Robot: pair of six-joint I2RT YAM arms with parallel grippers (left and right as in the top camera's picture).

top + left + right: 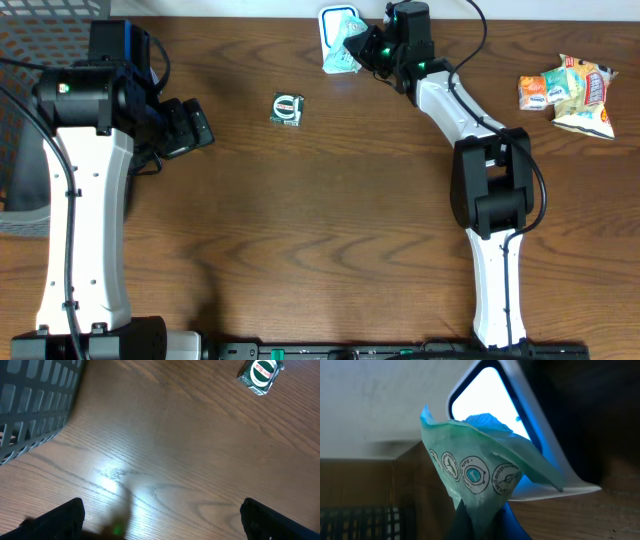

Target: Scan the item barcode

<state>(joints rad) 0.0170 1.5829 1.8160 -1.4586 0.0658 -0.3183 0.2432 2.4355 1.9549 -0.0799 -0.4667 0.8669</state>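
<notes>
So, containers first: dark grey slatted plastic basket (40, 45) sits at far-left table edge, partly behind L arm (85, 200). Contents can't be made out from overhead, and L wrist cam shows only its outer wall. Brown wood-grain table (320, 230) also carries a small square green-and-white cardboard box (287, 109), lying flat centre-left, well apart from both grippers. A loose heap of yellow/orange/white snack packets (570, 90) sits at far right.

R gripper (365, 47), top centre: jaws fully closed, pinching the bottom corner of a crumpled teal plastic pouch (475, 460) w/ a row of round printed icons. Pouch is held upright, off the table, just in front of white-framed scanner w/ blue-lit window (482, 397); touching or not, can't tell. Blue light shows above pouch's top edge.

L gripper (160, 522): jaws spread wide, nothing between them, high over bare wood near the basket. Green box lies ahead, toward upper right in wrist view.
</notes>
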